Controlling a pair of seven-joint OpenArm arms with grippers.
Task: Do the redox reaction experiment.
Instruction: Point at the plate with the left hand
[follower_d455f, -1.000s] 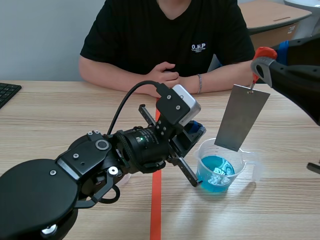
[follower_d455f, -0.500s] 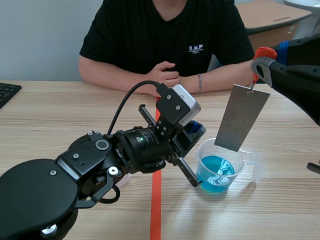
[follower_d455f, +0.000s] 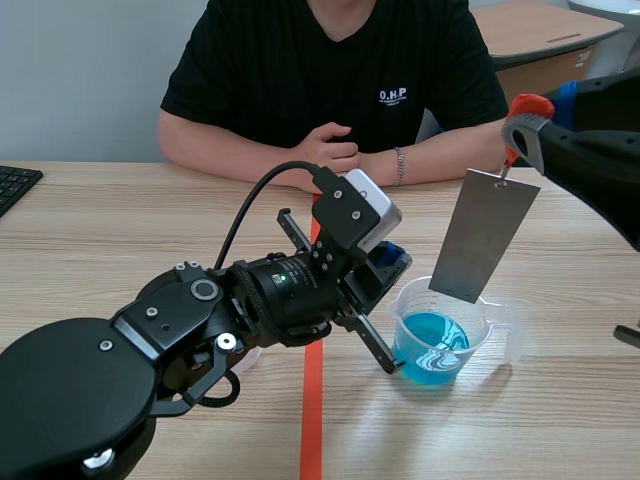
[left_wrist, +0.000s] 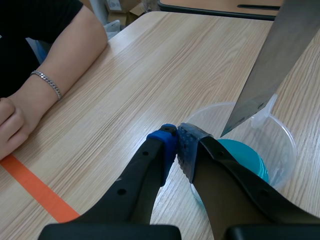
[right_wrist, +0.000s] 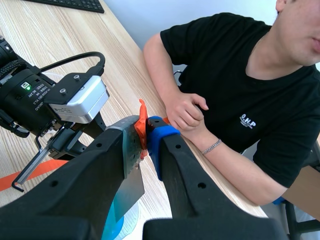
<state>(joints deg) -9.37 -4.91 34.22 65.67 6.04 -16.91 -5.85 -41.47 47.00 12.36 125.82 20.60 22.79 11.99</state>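
The beaker (follower_d455f: 492, 330) is clear plastic with a handle on the side away from the left arm, and it stands on the wooden table (follower_d455f: 120, 230) holding bright blue liquid (follower_d455f: 430, 352) in its lower part, with pale glints on the surface. Over its mouth hangs a metal plate (follower_d455f: 485, 235), a dull grey, flat rectangle with a small hole near its top edge. The plate hangs tilted, so one lower corner points down to about rim level, and it looks clear of the liquid. It hangs from an orange-red clip (follower_d455f: 530, 103) above the beaker, and the right gripper (right_wrist: 145, 131) has its two fingers squeezed on that clip, one pad on each side. The left gripper (left_wrist: 176, 145) sits near the beaker's rim on the side nearest the tape line (follower_d455f: 312, 410). Its blue pad and grey dotted pad are pressed almost together, tips clear of the rim, and the thin wall is not nipped between them. The orange-red tape line runs along the table just beside the beaker, under the left arm. Beyond the beaker, across the table, sits a person (follower_d455f: 340, 60) in a black T-shirt, with clasped hands (follower_d455f: 335, 150) resting on the tabletop and a chain bracelet (follower_d455f: 399, 167) on one wrist. A black keyboard (follower_d455f: 15, 185) lies well apart from the beaker at the table's far left edge.
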